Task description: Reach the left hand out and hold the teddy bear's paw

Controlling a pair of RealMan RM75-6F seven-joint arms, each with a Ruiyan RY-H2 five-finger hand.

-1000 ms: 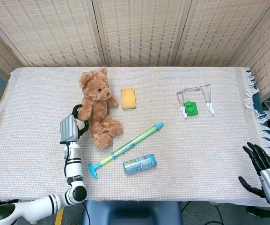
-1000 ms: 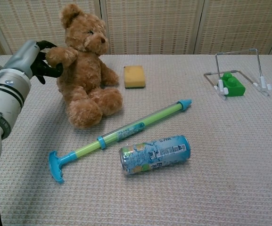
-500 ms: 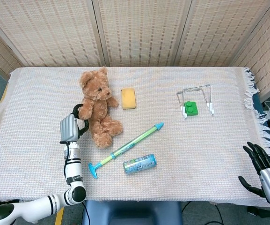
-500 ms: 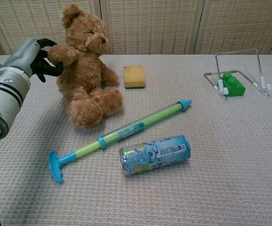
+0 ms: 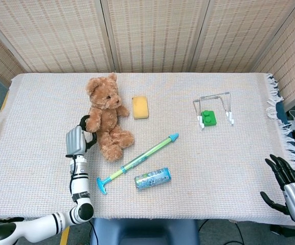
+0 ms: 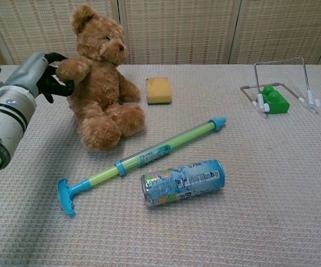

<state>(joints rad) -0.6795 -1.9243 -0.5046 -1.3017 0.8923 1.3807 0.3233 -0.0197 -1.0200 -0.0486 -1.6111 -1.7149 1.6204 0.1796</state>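
A brown teddy bear sits upright on the left part of the table. My left hand is at the bear's outstretched paw, and its dark fingers curl around that paw and grip it. My right hand hangs off the table's front right corner with its fingers spread and nothing in it; the chest view does not show it.
A yellow sponge lies right of the bear. A green and blue water squirter and a lying drink can are in front. A wire stand with a green block stands at the right. The cloth-covered table ends in a fringe.
My left hand with the paw rose slightly and then dropped back a little. The bear's body and my right hand have not moved.
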